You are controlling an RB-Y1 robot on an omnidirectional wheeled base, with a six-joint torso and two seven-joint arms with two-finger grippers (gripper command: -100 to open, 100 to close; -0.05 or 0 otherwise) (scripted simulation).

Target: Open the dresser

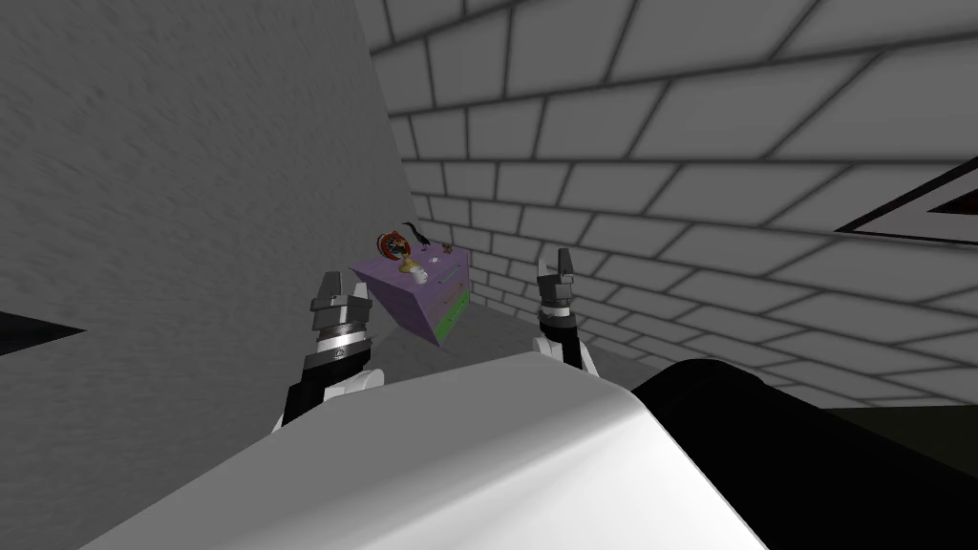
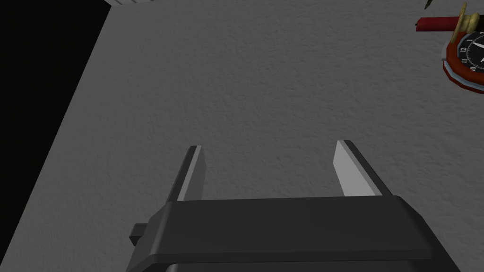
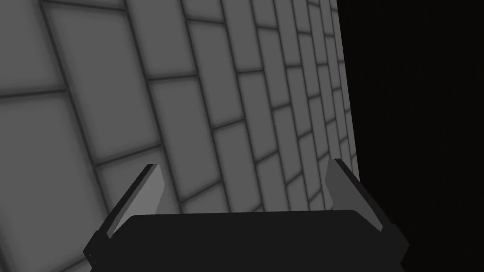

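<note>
Nearest to me, both arms are raised in front of the chest. The left claw [image 1: 339, 298] is wide open: in its wrist view the two fingers [image 2: 194, 174] stand well apart with nothing between them, and they point at a plain grey wall [image 2: 246, 85]. At the far edge of this same view there is a round clock [image 2: 468, 59] with a red rim and a dark face, and just beside it a red bar with a beige ring [image 2: 449, 22]. The right claw [image 1: 557, 277] is also wide open, its fingers [image 3: 142, 193] apart and holding nothing.

Beyond the two claws, and between them in the head view, stands the dresser [image 1: 411, 301]. It is well apart from both claws. Its body is purple and the front has purple drawers above and a green part [image 1: 449, 320] below; I cannot tell if any drawer is pulled out. On its top I see the clock, a small white and beige object [image 1: 417, 273] and a thin black thing [image 1: 414, 229].

The dresser stands in the corner where the plain grey wall meets a grey tiled wall [image 1: 669, 143].
</note>
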